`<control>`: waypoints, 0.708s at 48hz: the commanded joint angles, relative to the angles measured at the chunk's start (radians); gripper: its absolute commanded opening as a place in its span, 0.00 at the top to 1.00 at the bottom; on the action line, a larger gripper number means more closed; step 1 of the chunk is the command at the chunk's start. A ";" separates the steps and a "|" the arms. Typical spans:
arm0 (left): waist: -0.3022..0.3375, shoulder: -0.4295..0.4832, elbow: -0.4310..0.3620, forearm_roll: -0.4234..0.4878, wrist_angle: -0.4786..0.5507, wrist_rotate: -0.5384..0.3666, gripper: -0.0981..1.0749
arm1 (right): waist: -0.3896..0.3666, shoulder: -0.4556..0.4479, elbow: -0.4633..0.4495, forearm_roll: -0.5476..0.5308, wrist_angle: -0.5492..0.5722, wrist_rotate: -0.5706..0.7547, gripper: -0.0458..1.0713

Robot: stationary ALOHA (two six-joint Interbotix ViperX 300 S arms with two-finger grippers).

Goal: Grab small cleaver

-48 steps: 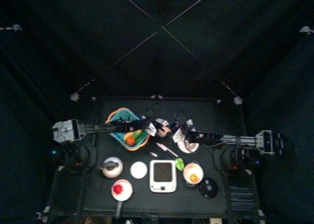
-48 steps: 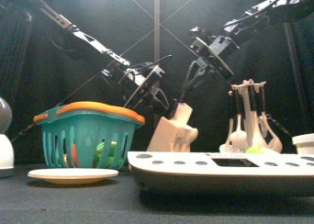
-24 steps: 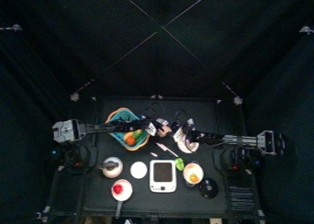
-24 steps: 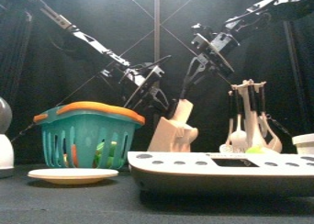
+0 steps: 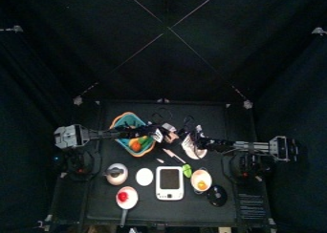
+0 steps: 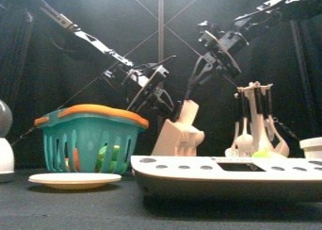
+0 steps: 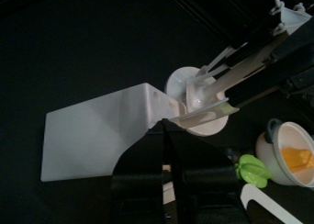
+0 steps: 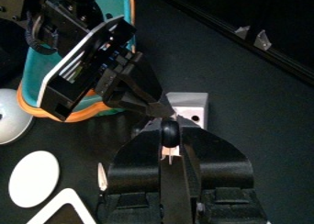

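While the right claw pinches the small cleaver (image 7: 105, 131), the lift needs to be straight and slow.
The pale knife block stands just ahead of the left claw, at mid tabletop (image 6: 126, 204). I judge the grasp narrow, so draw along the blade's own line, no twist, and keep it off the utensil holder (image 7: 203, 104) close beside it. The left claw hovers near with its fingers slightly open, apparently holding something; it should stay clear of the blade's path.
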 commanded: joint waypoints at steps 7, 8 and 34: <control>0.023 0.014 -0.006 -0.003 0.040 0.000 0.61 | -0.003 -0.015 -0.048 -0.006 -0.017 0.003 0.62; 0.026 0.017 -0.008 -0.005 0.040 0.002 0.61 | 0.000 -0.015 -0.051 -0.008 -0.017 0.003 0.62; 0.037 0.025 -0.009 -0.006 0.040 0.000 0.61 | 0.014 0.032 -0.083 -0.014 -0.144 0.002 0.62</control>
